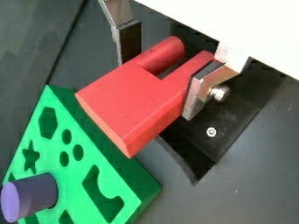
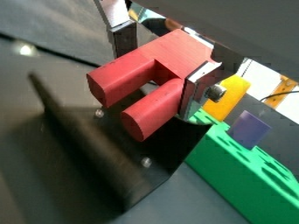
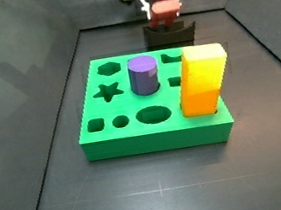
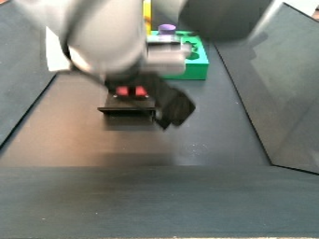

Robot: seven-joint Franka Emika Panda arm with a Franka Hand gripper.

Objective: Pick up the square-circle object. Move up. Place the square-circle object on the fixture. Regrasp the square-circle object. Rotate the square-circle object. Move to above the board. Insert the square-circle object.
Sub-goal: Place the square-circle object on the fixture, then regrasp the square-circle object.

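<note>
1. The gripper (image 1: 163, 68), a pair of flat silver finger plates with dark pads, is pinched onto the small red block peg, the square-circle object (image 1: 138, 101); both wrist views show a plate pressed to each side of the peg, and its two narrower round prongs jut out beyond the fingertips.
2. In a wrist view the peg (image 2: 149, 81) shows as two red lobes with a groove between them, clamped by the gripper (image 2: 163, 61).
3. The black fixture (image 3: 169, 33), a dark bracket on a base plate, stands on the dark floor just beyond the 12 o'clock edge of the board in a side view; the gripper (image 3: 165, 7) hangs directly over it with the red peg (image 3: 166, 13) at its tips, just above or touching the fixture's top; which cannot be told.
4. The large green square board (image 3: 115, 142) with shaped holes lies centred on the floor in that view.
5. A purple cylinder (image 3: 144, 75) stands upright in the board, towards 12 o'clock from its middle.
6. A tall yellow-orange block (image 3: 204, 79) stands upright at the board's 3 o'clock side, just beside the cylinder but apart from it.
7. In a side view the blurred grey arm (image 4: 106, 37) fills the foreground; under it a glimpse of red peg (image 4: 131, 91) shows above the fixture (image 4: 129, 112), with the board (image 4: 197, 58) behind at roughly 1 o'clock.
</note>
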